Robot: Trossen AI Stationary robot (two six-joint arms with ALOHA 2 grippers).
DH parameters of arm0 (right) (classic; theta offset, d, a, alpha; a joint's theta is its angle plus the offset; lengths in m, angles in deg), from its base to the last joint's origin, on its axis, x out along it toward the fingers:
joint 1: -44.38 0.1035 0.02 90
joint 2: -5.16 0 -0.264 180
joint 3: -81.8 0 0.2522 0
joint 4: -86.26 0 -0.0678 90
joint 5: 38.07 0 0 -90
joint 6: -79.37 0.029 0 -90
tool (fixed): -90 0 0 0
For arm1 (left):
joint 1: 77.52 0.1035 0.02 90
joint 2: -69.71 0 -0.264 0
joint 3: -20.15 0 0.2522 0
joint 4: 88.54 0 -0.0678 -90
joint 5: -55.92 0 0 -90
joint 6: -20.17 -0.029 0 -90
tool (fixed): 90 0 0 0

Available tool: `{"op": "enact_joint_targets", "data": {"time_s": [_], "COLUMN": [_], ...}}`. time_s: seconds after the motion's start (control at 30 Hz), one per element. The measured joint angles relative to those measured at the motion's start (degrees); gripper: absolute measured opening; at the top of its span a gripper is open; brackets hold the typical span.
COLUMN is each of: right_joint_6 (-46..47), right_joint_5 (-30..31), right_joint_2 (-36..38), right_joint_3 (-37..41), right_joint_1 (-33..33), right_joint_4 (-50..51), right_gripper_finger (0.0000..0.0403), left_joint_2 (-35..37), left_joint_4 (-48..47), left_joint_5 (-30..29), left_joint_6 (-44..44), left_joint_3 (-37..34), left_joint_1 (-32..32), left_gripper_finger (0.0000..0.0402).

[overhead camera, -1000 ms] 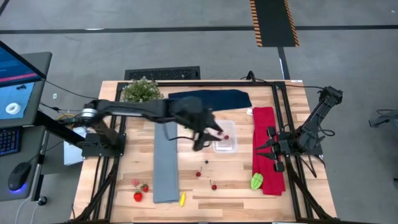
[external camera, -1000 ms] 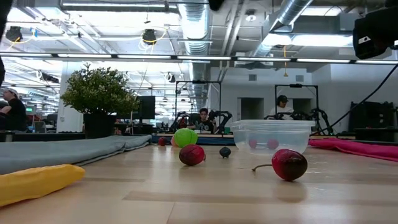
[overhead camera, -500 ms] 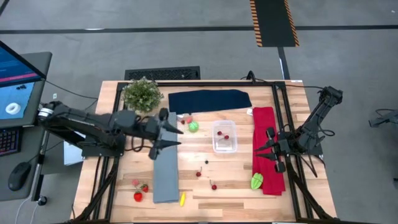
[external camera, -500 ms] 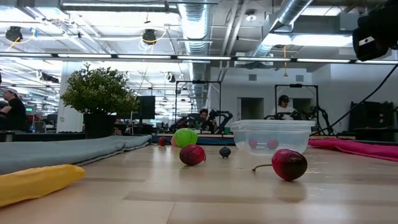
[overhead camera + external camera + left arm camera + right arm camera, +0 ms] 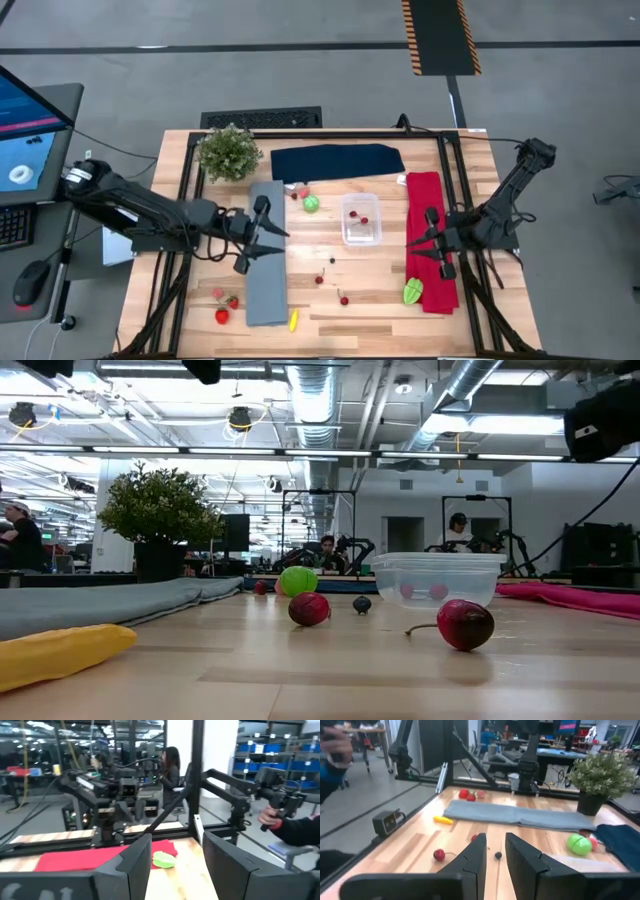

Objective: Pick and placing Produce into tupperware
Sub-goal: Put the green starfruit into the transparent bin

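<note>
The clear tupperware (image 5: 360,220) stands mid-table with two small red pieces inside; the low view shows the tupperware (image 5: 437,582) too. Around it lie a green ball (image 5: 311,204), cherries (image 5: 320,280) (image 5: 343,298), strawberries (image 5: 222,315) and a yellow piece (image 5: 293,320). A lime-green piece (image 5: 413,292) rests on the red cloth (image 5: 430,210). My left gripper (image 5: 270,235) hovers open above the grey cloth (image 5: 265,270), left of the tub; its wrist view shows the part-open left gripper (image 5: 177,850) empty. My right gripper (image 5: 412,240) waits over the red cloth, its fingers a narrow gap apart (image 5: 495,852).
A potted plant (image 5: 229,152) stands at the far left corner, with a navy cloth (image 5: 338,160) along the far edge. Black frame rails run down both table sides. A person's hand (image 5: 272,815) shows beyond the table in the left wrist view. Bare wood lies between the tub and the near edge.
My left arm has drawn back from above the tupperware toward the table's left edge and now hangs over the grey cloth. The right arm and the produce on the table have stayed put.
</note>
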Motion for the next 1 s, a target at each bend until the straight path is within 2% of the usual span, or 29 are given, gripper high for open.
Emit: {"op": "enact_joint_targets", "data": {"time_s": [0.2,0.4,0.53,0.63,0.83,1.0], "right_joint_6": [11.0,25.6,26.4,21.0,20.8,29.7], "right_joint_5": [-1.6,-6.8,-10.0,-12.9,-17.8,-23.0], "right_joint_2": [-6.1,-14.5,-21.8,-27.2,-36.1,-41.3], "right_joint_3": [-5.9,-17.0,-23.0,-26.5,-33.1,-35.8], "right_joint_1": [0.1,0.1,0.1,0.1,-0.7,-0.7], "right_joint_4": [4.0,20.4,30.0,30.0,38.7,50.0], "right_gripper_finger": [0.0124,0.0205,0.025,0.026,0.026,0.026], "left_joint_2": [-4.7,-5.9,-6.0,-6.0,-6.0,-6.0], "left_joint_4": [6.1,10.4,9.3,8.6,8.3,8.3], "left_joint_5": [-0.1,0.0,0.1,-0.1,0.0,-0.5], "left_joint_6": [-3.7,-6.8,-6.9,-6.7,-6.8,-6.8], "left_joint_3": [0.0,0.0,0.0,0.0,0.0,0.0], "left_joint_1": [-2.3,-3.8,-4.4,-4.3,-4.3,-4.3], "left_gripper_finger": [0.0167,0.0167,0.0167,0.0167,0.0167,0.0167]}}
